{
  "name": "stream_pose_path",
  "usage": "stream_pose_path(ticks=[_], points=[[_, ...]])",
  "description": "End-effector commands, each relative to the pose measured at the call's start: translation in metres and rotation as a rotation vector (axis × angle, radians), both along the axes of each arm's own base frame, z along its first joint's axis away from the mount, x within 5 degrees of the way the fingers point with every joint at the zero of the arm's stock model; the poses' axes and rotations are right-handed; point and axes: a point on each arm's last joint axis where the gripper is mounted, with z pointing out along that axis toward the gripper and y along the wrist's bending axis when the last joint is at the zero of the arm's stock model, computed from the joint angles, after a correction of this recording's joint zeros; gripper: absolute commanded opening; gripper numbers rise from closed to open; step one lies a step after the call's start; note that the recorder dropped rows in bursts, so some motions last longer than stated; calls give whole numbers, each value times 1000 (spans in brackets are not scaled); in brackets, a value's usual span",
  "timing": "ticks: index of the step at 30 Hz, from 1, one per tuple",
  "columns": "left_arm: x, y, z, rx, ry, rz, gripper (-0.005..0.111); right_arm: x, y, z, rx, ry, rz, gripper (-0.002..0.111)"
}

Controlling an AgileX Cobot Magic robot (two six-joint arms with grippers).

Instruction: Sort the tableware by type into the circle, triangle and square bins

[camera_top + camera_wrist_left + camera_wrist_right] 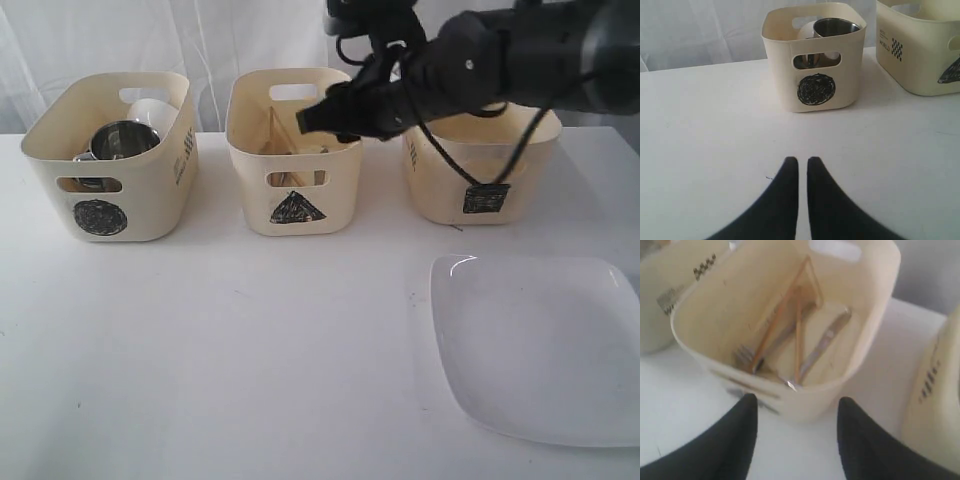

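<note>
Three cream bins stand in a row at the back: circle bin (110, 190), triangle bin (293, 190), square bin (450, 190). A steel mug (122, 140) and a white bowl (150, 108) sit in the circle bin. The large white plate (540, 345) lies flat at the front right. My right gripper (797, 402) hangs open and empty over the triangle bin (715, 315), which holds two wooden chopsticks (777, 322), a fork (745, 357) and other steel cutlery (825, 340). My left gripper (802, 161) is shut and empty, well above bare table in front of the circle bin (812, 65).
The right arm (500, 55) reaches in from the upper right across the top of the square bin, hiding what is inside it. A white curtain hangs behind the bins. In the left wrist view the triangle bin (920, 45) stands close beside the circle bin.
</note>
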Motion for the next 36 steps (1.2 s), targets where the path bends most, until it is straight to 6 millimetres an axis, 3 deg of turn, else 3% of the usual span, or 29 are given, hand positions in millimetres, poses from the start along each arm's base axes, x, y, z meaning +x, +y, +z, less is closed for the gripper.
stream_pose_path(ticks=[1,8,14,24,36], points=[[0,0,-1,-17,-5,0,14,-55,-36,-3,-48,107,-47,47],[0,0,-1,-17,-5,0,14,-154,-100,-29,70,210,-308,47],[0,0,-1,-17,-5,0,14,-205,-114,-49,-270,355,-86,47],[0,0,-1,-17,-5,0,14,-242,-106,-50,-541,532,322,47],[0,0,-1,-17,-5,0,14,-237,-99,-48,-753,370,619,48]])
